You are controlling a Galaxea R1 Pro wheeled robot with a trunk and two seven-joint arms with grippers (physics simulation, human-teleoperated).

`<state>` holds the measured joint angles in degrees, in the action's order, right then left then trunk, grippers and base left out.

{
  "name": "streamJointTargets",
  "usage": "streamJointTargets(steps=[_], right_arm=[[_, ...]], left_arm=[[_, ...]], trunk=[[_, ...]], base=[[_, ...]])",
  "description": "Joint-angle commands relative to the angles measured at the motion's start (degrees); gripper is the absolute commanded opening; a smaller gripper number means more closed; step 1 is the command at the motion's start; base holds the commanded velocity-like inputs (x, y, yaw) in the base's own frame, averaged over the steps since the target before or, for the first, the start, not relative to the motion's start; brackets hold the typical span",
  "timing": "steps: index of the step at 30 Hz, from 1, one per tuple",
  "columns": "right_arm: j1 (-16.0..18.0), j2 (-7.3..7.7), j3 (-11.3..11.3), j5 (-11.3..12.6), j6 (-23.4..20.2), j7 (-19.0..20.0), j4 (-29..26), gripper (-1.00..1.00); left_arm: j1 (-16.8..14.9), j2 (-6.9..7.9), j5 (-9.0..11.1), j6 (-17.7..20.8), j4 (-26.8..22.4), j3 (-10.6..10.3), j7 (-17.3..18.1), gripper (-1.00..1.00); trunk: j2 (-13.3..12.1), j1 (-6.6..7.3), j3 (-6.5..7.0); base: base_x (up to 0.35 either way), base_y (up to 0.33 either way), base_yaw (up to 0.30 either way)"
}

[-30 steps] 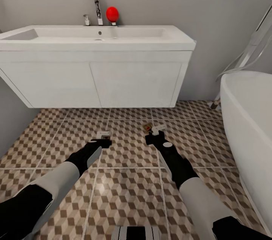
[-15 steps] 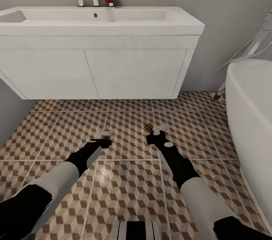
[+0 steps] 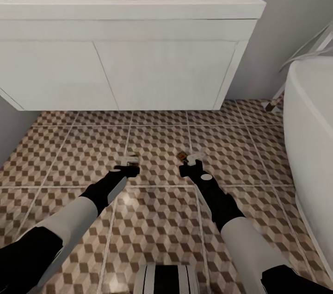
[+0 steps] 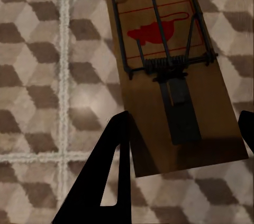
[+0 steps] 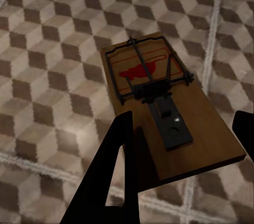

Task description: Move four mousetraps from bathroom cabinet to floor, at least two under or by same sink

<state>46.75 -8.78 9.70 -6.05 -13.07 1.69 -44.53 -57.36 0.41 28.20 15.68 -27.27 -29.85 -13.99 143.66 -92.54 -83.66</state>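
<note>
Brown-beige cube-patterned floor [image 3: 157,220]

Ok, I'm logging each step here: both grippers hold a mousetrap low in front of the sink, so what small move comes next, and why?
Probably lower both arms a little and open the jaws. The left gripper and right gripper each grip a mousetrap by its edges, well above the tiled floor, close in front of the sink, where two traps must lie.

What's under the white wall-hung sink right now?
Under the white wall-hung sink: only the cube-patterned tiled floor along its front edge. The floor farther back is covered by the sink, so traps there can't be ruled out.
</note>
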Motion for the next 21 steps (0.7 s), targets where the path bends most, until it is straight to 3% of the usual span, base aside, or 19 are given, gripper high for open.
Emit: streamJointTargets(steps=[1,6,12,21], right_arm=[[0.0,-0.01,0.0,-0.6,-0.4,0.2,-0.1,-1.00],[0.0,0.05,0.0,-0.6,-0.3,0.2,-0.1,-1.00],[0.0,0.08,0.0,-0.6,0.2,0.2,-0.1,-1.00],[0.0,1.46,0.1,-0.6,6.4,-0.2,-0.1,-1.00]], left_arm=[[0.0,0.11,0.3,0.2,-0.5,-1.2,-0.7,-1.00],[0.0,0.20,0.3,-0.1,-1.9,-3.5,-0.7,-1.00],[0.0,0.28,0.3,-0.2,-2.7,-3.9,-0.7,-1.00],[0.0,0.41,0.3,-0.2,-2.9,-4.1,-0.7,-1.00]], trunk=[[0.0,-0.01,-0.36],[0.1,-0.14,-1.91],[0.2,-0.29,-3.77],[0.3,-0.52,-6.56]], base=[[0.000,0.000,0.000],[0.000,0.000,0.000],[0.000,0.000,0.000],[0.000,0.000,0.000]])
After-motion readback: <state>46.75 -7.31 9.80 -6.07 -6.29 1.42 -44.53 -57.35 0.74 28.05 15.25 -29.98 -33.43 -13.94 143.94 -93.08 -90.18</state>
